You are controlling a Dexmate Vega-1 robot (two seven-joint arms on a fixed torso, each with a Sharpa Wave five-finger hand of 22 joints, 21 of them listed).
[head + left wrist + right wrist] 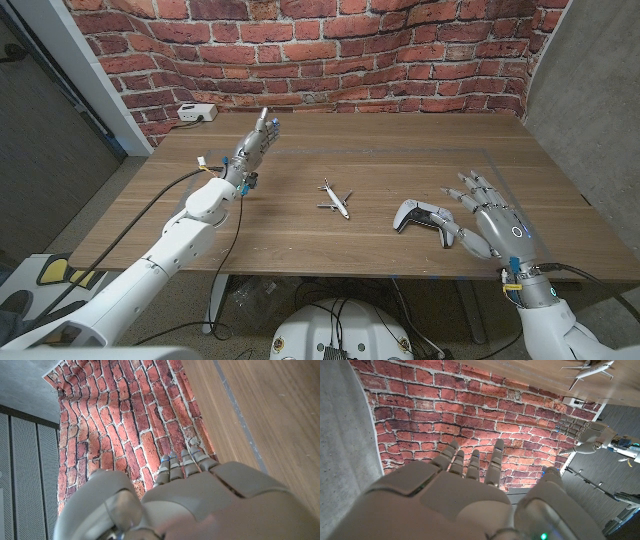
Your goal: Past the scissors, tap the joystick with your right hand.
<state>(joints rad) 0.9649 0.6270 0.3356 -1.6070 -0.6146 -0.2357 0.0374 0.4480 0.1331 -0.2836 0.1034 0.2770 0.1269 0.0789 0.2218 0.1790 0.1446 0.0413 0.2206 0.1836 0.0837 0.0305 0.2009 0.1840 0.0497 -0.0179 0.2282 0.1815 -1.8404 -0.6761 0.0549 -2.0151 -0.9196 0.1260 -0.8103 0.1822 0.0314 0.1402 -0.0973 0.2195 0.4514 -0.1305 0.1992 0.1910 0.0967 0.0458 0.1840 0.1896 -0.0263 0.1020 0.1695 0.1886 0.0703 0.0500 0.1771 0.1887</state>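
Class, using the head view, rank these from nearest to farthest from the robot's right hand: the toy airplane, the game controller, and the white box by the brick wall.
1. Game controller: just beside the right hand, toward the table's middle.
2. Toy airplane: at the table's centre, beyond the controller.
3. White box: far corner on the robot's left, against the wall.

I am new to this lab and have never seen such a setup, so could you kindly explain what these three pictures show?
This is a robot with two arms, each ending in a five-finger hand, standing at a wooden table before a brick wall. The wide picture comes from a camera on its head, looking down. The other two come from cameras on its wrists, looking along the palms of its hands, so they appear turned. The left hand is raised with fingers apart, holding nothing. The right hand is open beside a white game controller. A small toy airplane lies mid-table, and a white box sits at the far corner. No scissors are visible.
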